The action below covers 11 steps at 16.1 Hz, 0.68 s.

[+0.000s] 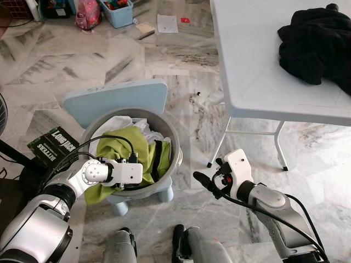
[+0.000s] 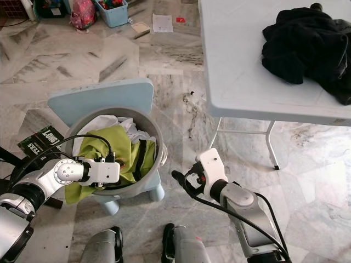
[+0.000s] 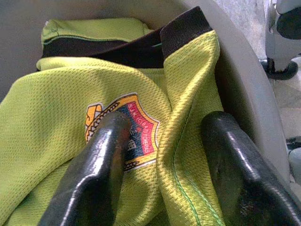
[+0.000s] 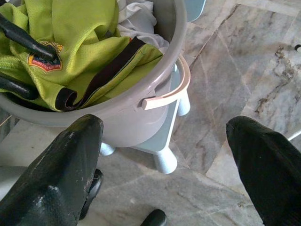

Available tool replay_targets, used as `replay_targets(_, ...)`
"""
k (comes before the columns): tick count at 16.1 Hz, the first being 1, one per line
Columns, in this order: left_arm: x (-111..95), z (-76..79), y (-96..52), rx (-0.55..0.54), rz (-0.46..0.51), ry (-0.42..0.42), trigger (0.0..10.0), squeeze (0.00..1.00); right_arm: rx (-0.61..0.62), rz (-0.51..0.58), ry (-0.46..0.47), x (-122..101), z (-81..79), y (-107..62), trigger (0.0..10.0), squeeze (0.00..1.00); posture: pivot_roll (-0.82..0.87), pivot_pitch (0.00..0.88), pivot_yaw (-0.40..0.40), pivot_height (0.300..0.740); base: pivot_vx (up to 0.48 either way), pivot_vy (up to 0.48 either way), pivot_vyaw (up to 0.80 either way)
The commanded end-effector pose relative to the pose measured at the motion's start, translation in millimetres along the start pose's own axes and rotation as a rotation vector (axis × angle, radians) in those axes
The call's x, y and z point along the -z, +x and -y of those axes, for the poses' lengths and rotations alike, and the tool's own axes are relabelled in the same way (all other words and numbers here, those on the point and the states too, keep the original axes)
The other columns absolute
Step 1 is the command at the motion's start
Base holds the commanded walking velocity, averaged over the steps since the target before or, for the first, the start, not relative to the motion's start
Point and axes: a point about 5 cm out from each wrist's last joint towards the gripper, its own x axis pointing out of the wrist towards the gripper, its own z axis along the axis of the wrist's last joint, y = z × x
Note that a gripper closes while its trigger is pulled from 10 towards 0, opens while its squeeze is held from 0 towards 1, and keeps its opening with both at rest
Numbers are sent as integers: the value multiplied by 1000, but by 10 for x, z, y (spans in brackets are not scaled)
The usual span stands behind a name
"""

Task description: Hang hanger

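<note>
A grey bucket (image 1: 174,143) of laundry stands on a light blue stool (image 1: 115,98). On top of the pile lies a lime green jersey (image 1: 123,143) with black trim and a crest (image 3: 134,127). My left gripper (image 3: 169,122) reaches down into the bucket, open, with its two black fingers (image 3: 101,155) pressed onto the jersey either side of a raised fold. My right gripper (image 1: 208,170) hovers low over the floor just to the right of the bucket, open and holding nothing. A white cloth (image 4: 136,14) lies under the jersey.
A white folding table (image 1: 258,66) stands at the right with a black garment (image 1: 318,44) heaped on it; its legs (image 1: 219,145) are close to my right arm. A dark book (image 1: 52,145) lies left of the stool. Bins and a pink bag (image 1: 88,13) stand far back.
</note>
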Motion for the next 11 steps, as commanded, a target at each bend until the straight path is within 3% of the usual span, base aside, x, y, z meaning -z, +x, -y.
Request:
replay_targets(1, -11, 1, 10, 9, 0, 14, 0, 0, 8, -4, 6, 11, -7, -22, 10000, 0, -113, 221, -70, 740, 0, 0, 0)
replay_targets(11, -28, -52, 7, -30, 13, 2, 0, 0, 4, -6, 7, 14, 4, -6, 10000, 0, -109, 208, -74, 740, 0, 0, 0)
